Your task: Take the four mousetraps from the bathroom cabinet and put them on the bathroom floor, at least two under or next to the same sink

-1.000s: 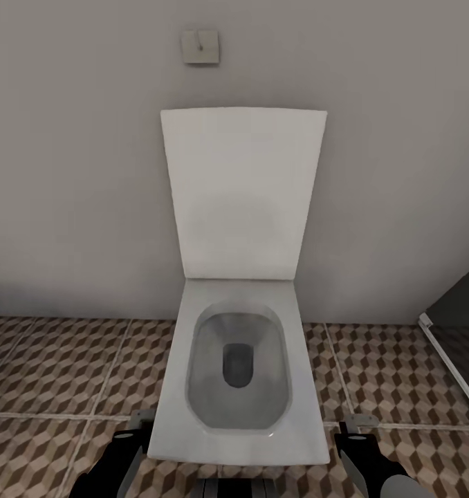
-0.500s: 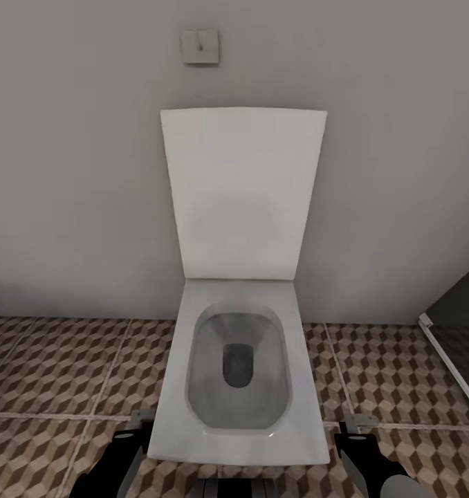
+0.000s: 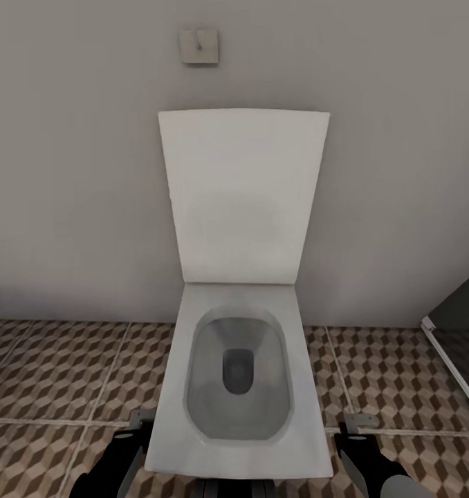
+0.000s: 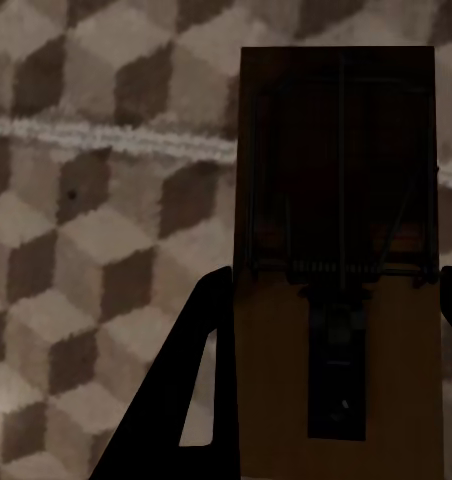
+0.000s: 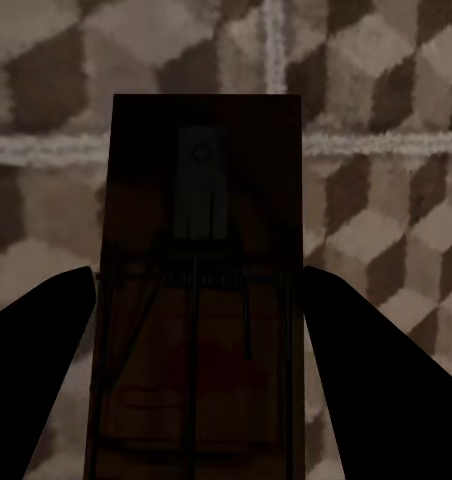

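Note:
In the left wrist view a brown wooden mousetrap point(image 4: 336, 250) with dark metal parts sits between my left gripper point(image 4: 336, 278) fingers, which are shut on it above the cube-patterned bathroom floor point(image 4: 86, 250). My right gripper point(image 5: 198, 275) is likewise shut on a second mousetrap point(image 5: 201, 200) over the tiles point(image 5: 386, 230). From the head camera both arms reach in low, the left arm point(image 3: 127, 446) and the right arm point(image 3: 355, 446) on either side of a toilet, above the floor point(image 3: 54, 373). The cabinet, the sink and the other mousetraps are out of view.
A white toilet point(image 3: 238, 415) with its lid point(image 3: 243, 194) raised stands straight ahead against a grey wall, with a small flush plate point(image 3: 198, 46) above. At the right edge a white-framed dark panel point(image 3: 456, 346) runs along the floor. Tiled floor lies on both sides of the toilet.
The head view has shifted slightly, so the toilet looks a little larger and closer. Both arms and their mousetraps keep the same place.

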Tool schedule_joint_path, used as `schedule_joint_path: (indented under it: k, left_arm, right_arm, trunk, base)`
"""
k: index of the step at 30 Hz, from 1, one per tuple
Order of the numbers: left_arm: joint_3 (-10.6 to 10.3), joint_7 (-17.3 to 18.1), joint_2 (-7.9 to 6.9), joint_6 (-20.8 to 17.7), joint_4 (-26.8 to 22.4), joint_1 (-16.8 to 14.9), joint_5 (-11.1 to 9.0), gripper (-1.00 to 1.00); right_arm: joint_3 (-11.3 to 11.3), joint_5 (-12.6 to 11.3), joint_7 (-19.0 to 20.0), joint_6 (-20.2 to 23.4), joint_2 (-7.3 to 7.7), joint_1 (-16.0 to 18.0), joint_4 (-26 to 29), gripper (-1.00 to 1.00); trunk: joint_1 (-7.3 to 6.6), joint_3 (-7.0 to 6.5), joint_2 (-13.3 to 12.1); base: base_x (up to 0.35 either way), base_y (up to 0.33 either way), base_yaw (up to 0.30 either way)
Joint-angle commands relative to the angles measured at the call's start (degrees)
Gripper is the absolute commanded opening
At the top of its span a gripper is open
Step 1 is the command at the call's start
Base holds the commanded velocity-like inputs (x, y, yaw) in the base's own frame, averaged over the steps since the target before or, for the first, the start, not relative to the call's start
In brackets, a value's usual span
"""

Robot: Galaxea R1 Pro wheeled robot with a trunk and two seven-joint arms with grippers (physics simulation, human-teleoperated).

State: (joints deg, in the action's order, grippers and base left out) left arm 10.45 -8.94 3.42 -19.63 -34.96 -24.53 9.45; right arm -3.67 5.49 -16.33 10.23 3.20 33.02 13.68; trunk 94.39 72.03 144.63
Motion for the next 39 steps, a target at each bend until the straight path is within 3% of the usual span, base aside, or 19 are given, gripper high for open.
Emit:
schedule_joint_path:
  k: [1,39]
  left_arm:
    - [0.3,0.1,0.06,-0.3,-0.1,0.0,0.7,-1.0]
    - [0.3,0.1,-0.09,-0.3,0.0,0.0,0.6,-1.0]
  right_arm:
    - [-0.4,0.6,0.0,0.4,-0.03,0.0,0.1,-1.0]
    - [-0.3,0.7,-0.1,0.3,-0.01,0.0,0.1,-1.0]
  trunk:
    - [-0.01,0.04,0.0]
    - [-0.01,0.04,0.0]
  base:
    - [0.016,0.0,0.0]
    - [0.001,0.0,-0.025]
